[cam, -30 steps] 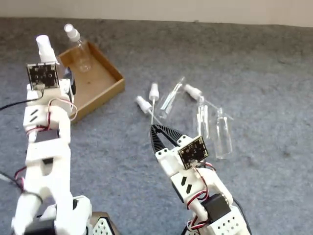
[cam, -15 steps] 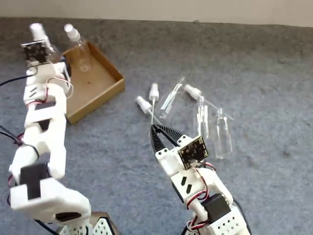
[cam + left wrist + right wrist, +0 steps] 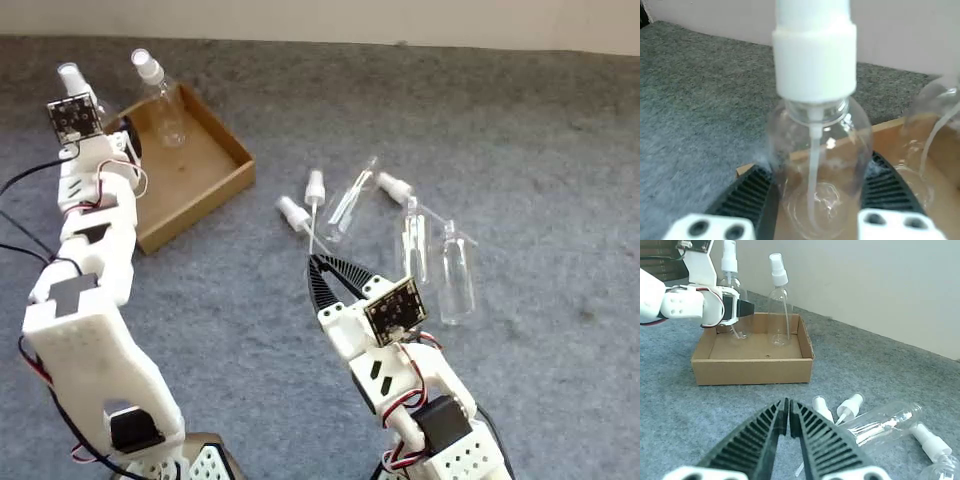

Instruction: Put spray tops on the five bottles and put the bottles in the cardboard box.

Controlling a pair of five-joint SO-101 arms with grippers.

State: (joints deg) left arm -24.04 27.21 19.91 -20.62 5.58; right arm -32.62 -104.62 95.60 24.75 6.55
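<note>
My left gripper (image 3: 818, 172) is shut on a clear bottle (image 3: 817, 150) fitted with a white spray top (image 3: 814, 50). In the right wrist view that bottle (image 3: 731, 287) stands upright with its base inside the cardboard box (image 3: 752, 371), at one back corner. A second topped bottle (image 3: 165, 110) stands in the box at the other back corner. On the carpet lie three bare bottles (image 3: 350, 200), (image 3: 415, 250), (image 3: 457, 270) and three loose spray tops (image 3: 315, 187), (image 3: 293, 213), (image 3: 393, 187). My right gripper (image 3: 315, 265) is shut and empty, just short of the tops.
The box (image 3: 215, 195) sits at the far left of the grey carpet. The left arm (image 3: 90, 200) stretches along the box's left side. Bare carpet lies between the box and the loose tops and at the far right.
The left arm has stretched out, carrying the topped bottle toward the box's far-left corner and then down. The right arm has not moved.
</note>
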